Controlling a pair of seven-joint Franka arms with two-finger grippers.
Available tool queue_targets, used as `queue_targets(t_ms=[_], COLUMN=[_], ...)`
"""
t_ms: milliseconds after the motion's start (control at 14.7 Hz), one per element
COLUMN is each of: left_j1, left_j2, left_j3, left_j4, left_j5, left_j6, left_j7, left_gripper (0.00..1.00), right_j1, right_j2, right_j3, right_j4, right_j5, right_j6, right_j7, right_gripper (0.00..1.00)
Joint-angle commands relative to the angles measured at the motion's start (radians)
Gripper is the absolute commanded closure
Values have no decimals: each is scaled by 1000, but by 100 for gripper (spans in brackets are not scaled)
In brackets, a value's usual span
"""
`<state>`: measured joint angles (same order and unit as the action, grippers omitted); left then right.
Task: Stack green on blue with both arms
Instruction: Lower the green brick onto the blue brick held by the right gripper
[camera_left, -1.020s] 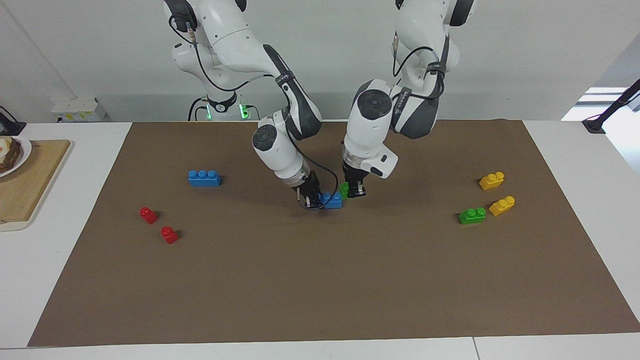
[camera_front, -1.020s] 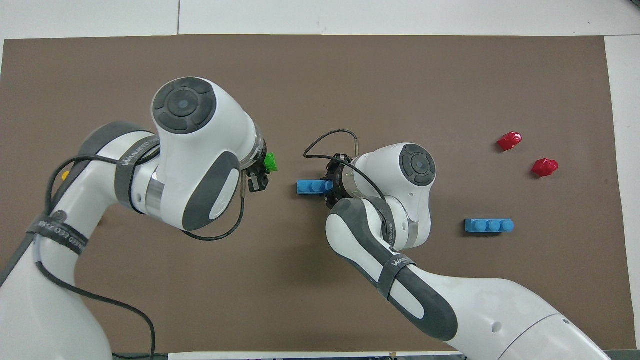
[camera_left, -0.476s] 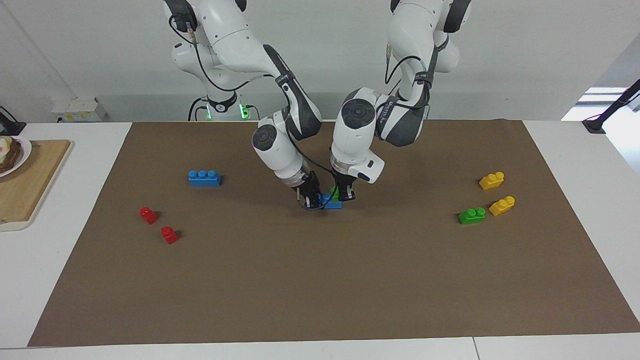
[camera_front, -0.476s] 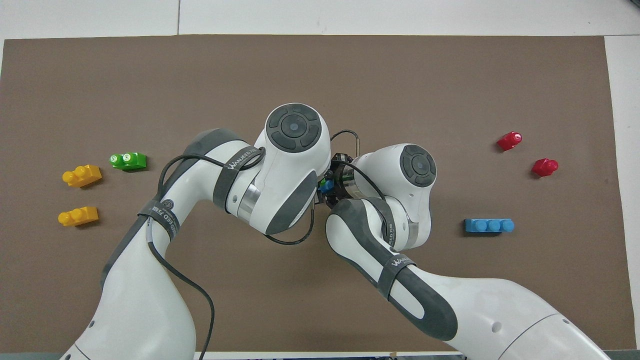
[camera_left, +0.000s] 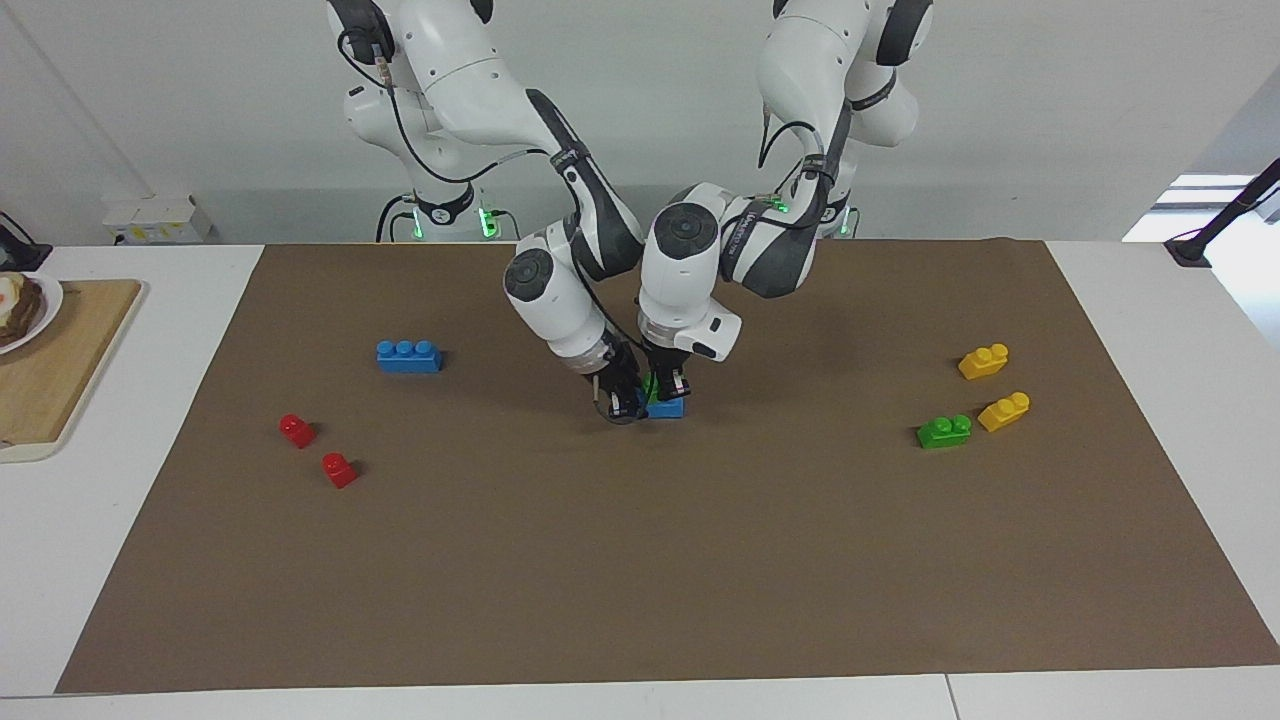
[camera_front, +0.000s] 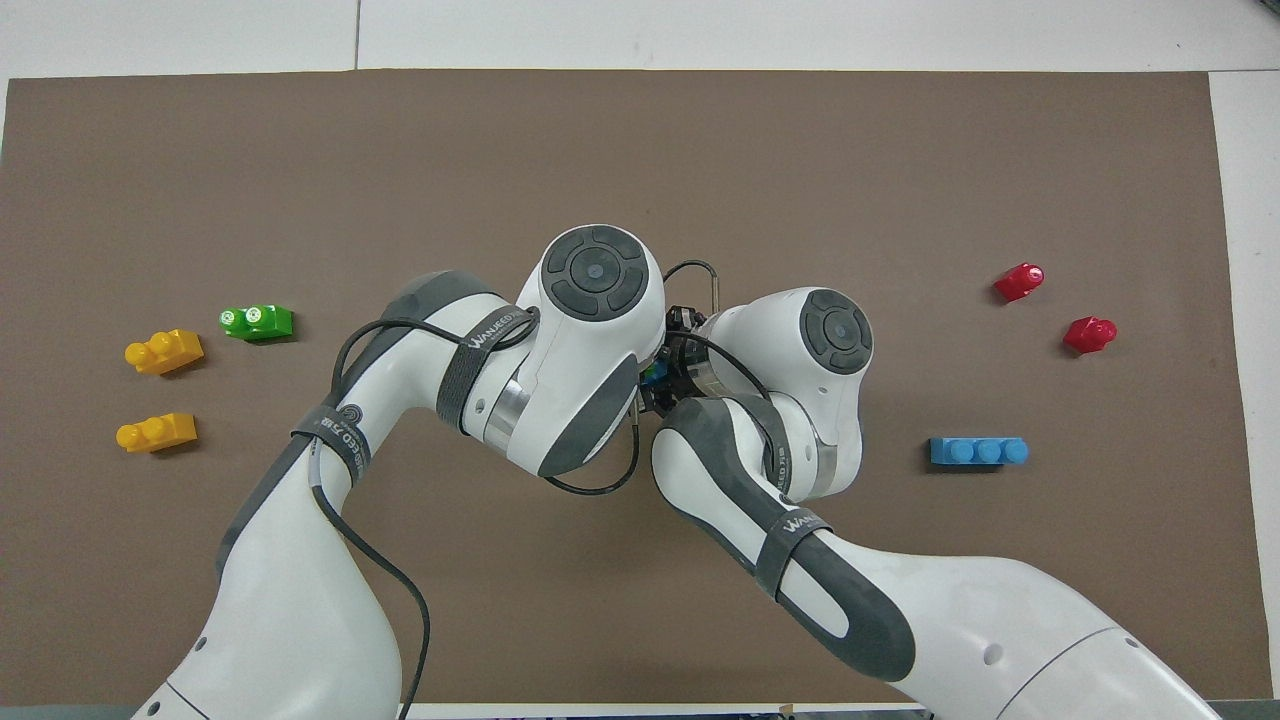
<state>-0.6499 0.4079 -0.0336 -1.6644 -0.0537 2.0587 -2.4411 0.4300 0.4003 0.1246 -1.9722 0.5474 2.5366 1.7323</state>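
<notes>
Two camera views give me different pieces of this. From the facing view I can see both black two-finger grippers low at the middle of the brown mat (camera_left: 640, 560): my right gripper (camera_left: 626, 400) is clamped on one end of a blue three-stud plastic brick (camera_left: 667, 407) that sits on the mat, and my left gripper (camera_left: 668, 388) is closed on a small bright green two-stud plastic brick (camera_left: 652, 386), holding it on top of the blue one, right beside the right gripper's fingers. From overhead, the two white wrists cover nearly all of that; only a sliver of blue and green shows in the gap between them (camera_front: 652, 372), so I cannot judge the seating of the studs there.

What the overhead view does give me cleanly is the rest of the mat. A second blue three-stud brick (camera_front: 978, 451) and two small red one-stud bricks (camera_front: 1019, 282) lie toward the right arm's end. A second green two-stud brick (camera_front: 257, 321) and two yellow two-stud bricks (camera_front: 164, 351) lie toward the left arm's end, well apart from both grippers.
</notes>
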Motion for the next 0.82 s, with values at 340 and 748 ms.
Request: queue_targets(t_ms=[340,748], left_j1=[-42,-39], left_j2=[-49,-57], left_j3=[9,8], left_j4=[-152,-178], left_j5=[31,29], left_j6=[93,104], left_j7=[99,195], left_gripper=[100,100], right_j1=[-14,-14], right_j2=[8,8], right_j3=[1,1], right_j4=[-28,-34], right_j5=[5,5], right_j6=[51,68], right_j7=[10,9], right_gripper=[100,100])
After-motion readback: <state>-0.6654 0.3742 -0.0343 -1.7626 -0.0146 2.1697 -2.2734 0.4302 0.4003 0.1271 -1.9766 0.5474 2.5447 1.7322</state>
